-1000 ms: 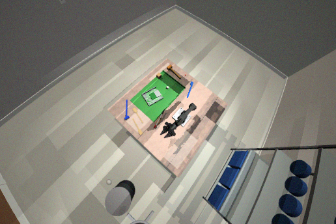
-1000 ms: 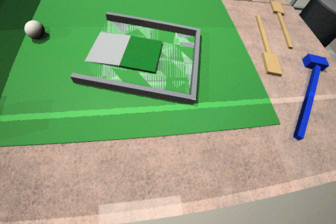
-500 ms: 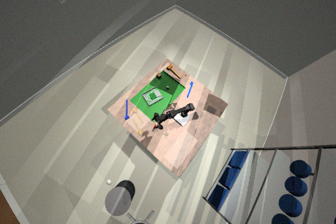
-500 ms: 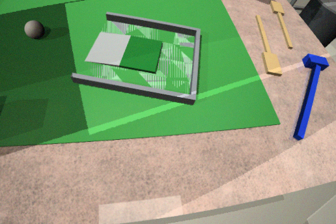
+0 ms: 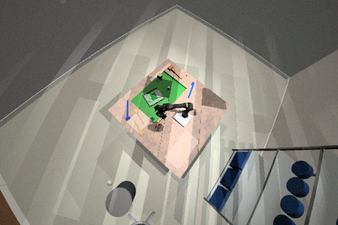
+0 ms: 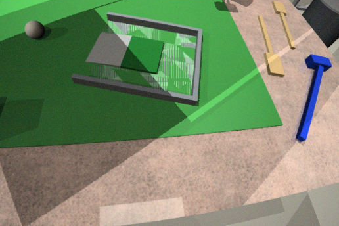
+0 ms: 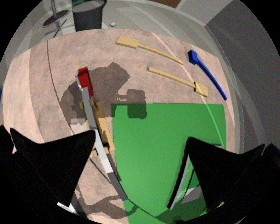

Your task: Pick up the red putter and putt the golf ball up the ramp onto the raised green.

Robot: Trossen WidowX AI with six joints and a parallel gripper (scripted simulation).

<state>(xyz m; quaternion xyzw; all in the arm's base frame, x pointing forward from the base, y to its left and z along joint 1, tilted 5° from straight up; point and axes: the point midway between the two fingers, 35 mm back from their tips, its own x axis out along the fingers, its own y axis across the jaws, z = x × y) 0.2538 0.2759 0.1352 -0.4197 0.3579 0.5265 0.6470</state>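
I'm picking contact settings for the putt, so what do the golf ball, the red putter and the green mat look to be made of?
Golf ball: seemingly hard and smooth, matte grey in shadow, no dimples visible. Red putter: rigid, flat red head, pale shaft; could be painted wood or plastic, undecidable. Green mat: flat, uniform matte green, no visible pile; perhaps felt or thin turf.

Two tan putters [image 6: 272, 47] lie side by side on the pinkish table top [image 6: 197, 168], just off the mat's edge. A blue putter [image 6: 312, 96] lies beside them, nearer the table's edge, and another blue one [image 5: 190, 89] lies across the table. A wooden mallet [image 5: 174, 71] rests near the far corner.
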